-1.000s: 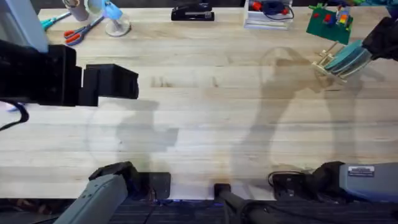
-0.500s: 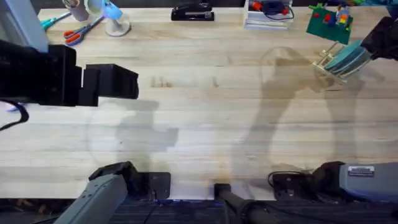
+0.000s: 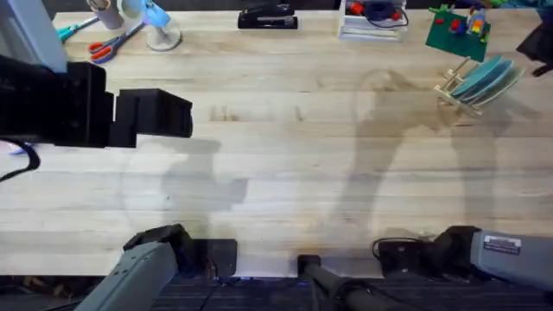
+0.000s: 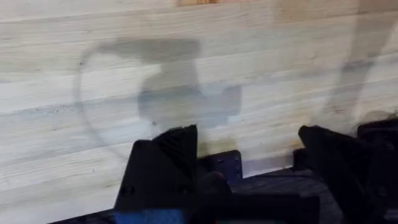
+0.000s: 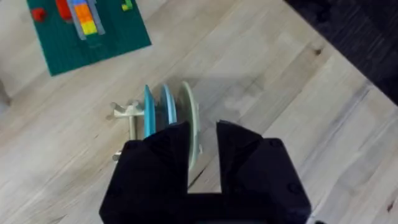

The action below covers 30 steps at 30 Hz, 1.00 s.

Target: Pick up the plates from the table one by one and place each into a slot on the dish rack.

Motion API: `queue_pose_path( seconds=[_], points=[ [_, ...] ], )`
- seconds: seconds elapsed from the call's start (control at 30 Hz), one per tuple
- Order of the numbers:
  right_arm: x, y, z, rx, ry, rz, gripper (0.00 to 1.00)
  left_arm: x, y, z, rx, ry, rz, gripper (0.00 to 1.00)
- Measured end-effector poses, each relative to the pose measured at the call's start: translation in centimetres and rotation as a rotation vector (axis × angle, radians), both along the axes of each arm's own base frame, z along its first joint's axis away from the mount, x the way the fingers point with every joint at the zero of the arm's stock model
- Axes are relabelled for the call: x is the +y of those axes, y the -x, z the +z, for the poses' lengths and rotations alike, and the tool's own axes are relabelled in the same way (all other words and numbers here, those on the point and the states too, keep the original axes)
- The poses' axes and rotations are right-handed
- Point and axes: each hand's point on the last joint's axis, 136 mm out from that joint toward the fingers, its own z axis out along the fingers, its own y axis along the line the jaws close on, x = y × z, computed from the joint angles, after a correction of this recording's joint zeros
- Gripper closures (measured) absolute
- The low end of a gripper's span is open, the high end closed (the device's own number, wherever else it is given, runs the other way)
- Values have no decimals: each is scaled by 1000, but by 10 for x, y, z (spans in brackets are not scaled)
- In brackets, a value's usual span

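Your right gripper (image 5: 202, 146): fingers slightly spread, holding nothing, raised just to the right of the plates (image 5: 168, 115). Plates: three on edge in dish rack (image 3: 462, 91) slots, far right of table (image 3: 302, 173), beside green brick board (image 3: 456, 30).

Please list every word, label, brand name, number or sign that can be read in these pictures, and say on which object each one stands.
No text can be read.
Label on the right arm near its base: a pale sticker with dark marks, too blurred to read.
Green brick board: coloured bricks, no writing to be seen.
Plates in the dish rack: no markings to be seen.
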Motion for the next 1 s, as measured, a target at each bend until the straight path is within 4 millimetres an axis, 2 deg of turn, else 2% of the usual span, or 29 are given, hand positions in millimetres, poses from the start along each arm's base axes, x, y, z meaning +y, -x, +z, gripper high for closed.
queue_pose_path(
  seconds=[0.13,0.3,0.43,0.53,0.67,0.83,1.0],
  points=[
    [8,8,19,-34,6,15,632,0,0,0,0,0,0,8],
    [33,22,38,-61,-26,80,456,0,0,0,0,0,0,8],
    [60,36,55,-81,-46,162,192,0,0,0,0,0,0,8],
    [82,48,67,-94,-55,240,47,0,0,0,0,0,0,8],
    [109,69,80,-102,-64,354,14,0,0,0,0,0,0,8],
    [140,102,86,-90,-94,481,9,0,0,0,0,0,0,8],
    [161,128,90,-97,-112,569,10,0,0,0,0,0,0,8]
  ],
)
